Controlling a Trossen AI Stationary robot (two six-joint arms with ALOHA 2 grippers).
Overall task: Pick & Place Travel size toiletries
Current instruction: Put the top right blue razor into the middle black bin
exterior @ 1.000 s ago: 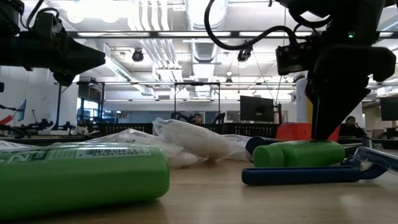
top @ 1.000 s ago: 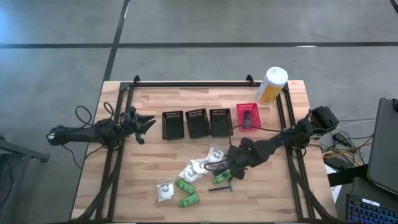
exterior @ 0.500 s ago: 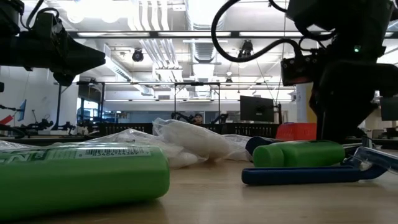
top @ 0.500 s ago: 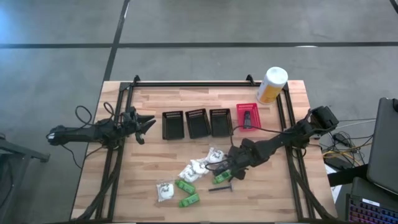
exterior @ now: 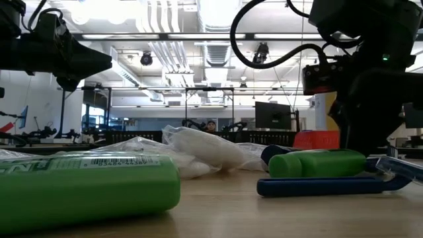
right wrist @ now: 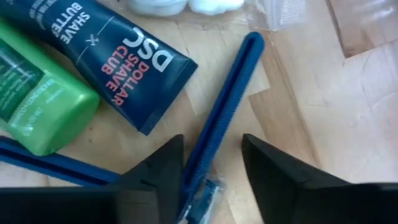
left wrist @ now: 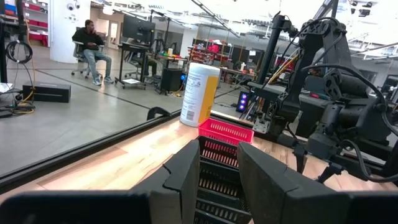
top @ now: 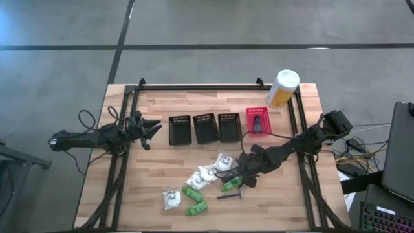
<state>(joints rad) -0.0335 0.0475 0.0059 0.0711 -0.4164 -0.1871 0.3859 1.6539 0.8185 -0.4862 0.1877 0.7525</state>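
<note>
The toiletries lie in a loose heap near the table's near middle: white clear-wrapped lumps (top: 200,177), green bottles (top: 196,208) and a dark razor (top: 228,195). In the right wrist view a blue razor (right wrist: 219,118) lies on the wood beside a dark blue shave-butter tube (right wrist: 112,43) and a green bottle (right wrist: 31,106). My right gripper (right wrist: 211,149) is open, low over the heap's right end (top: 238,176), with a finger on each side of the blue razor's handle. My left gripper (left wrist: 219,171) waits open over the table's left part (top: 152,129).
Three black mesh baskets (top: 205,127) and a red one (top: 257,121) stand in a row beyond the heap; the red one holds a dark item. A tall white-and-yellow canister (top: 283,88) stands at the far right corner. Bare wood lies left of the heap.
My right gripper has come down toward the table over the blue razor at the heap's right end. The toiletries have not moved.
</note>
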